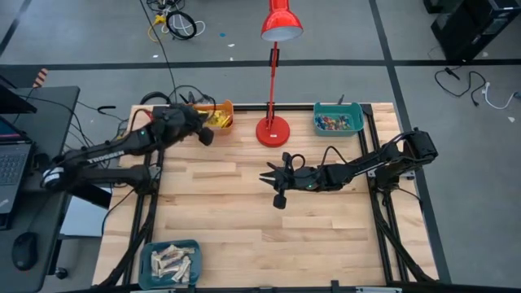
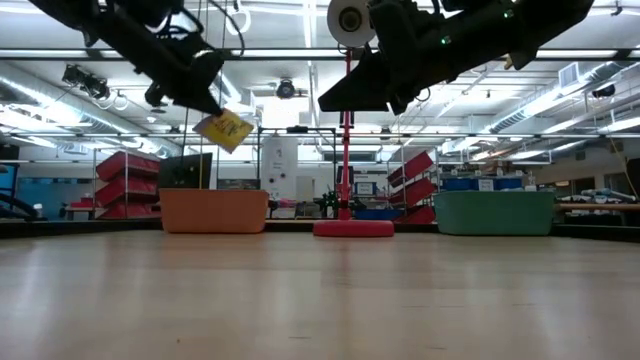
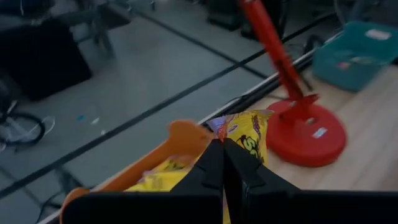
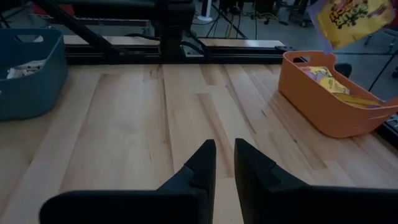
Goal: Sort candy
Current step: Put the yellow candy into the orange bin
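My left gripper [image 3: 222,148] is shut on a yellow candy packet with dark print [image 3: 250,133]. It hangs in the air at the table's far left, beside the orange bin [image 1: 220,114], which holds more yellow packets [image 3: 163,174]. In the low view the packet [image 2: 225,129] is above the level of the bin's rim [image 2: 213,194]. My right gripper [image 4: 224,149] hovers over the middle of the table [image 1: 275,185]. Its fingers stand a narrow gap apart with nothing between them. My left gripper pinches one end of the yellow packet [image 3: 236,144] between its two fingertips. The fingers slant down toward the far side of the table. The rest of the packet sticks out past the fingertips, tilted and lifted clear of the table and the bin.
A red desk lamp stands on its round base [image 1: 273,131] at the far middle. A teal bin of small coloured pieces [image 1: 339,120] is at the far right. Another teal bin with pale bars [image 1: 171,262] is at the near left. Bare wood lies between them.
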Controlling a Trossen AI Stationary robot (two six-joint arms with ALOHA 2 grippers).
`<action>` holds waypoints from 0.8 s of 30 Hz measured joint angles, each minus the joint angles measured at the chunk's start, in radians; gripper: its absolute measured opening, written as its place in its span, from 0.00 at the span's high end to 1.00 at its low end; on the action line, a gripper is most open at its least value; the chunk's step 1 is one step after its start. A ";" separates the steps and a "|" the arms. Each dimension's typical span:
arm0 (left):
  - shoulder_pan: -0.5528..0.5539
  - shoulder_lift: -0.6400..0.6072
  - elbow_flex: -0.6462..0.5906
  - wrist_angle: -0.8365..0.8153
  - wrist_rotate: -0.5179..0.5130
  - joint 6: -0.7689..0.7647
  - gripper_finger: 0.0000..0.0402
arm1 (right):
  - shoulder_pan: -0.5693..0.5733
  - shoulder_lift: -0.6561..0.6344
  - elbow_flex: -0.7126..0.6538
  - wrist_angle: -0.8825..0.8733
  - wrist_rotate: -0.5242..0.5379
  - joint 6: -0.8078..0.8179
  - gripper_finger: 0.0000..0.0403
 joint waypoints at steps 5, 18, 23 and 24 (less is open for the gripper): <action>0.146 0.013 0.000 -0.051 0.085 0.001 1.00 | 0.000 0.000 0.000 0.000 0.000 -0.003 0.89; 0.394 0.196 0.000 -0.061 0.236 0.035 1.00 | 0.000 0.000 0.000 0.001 0.000 -0.006 0.89; 0.405 0.249 0.000 -0.061 0.244 0.053 1.00 | 0.000 0.000 0.000 0.001 0.000 -0.006 0.89; 0.405 0.255 0.000 -0.060 0.244 0.053 1.00 | 0.000 0.000 0.000 0.001 0.000 -0.006 0.89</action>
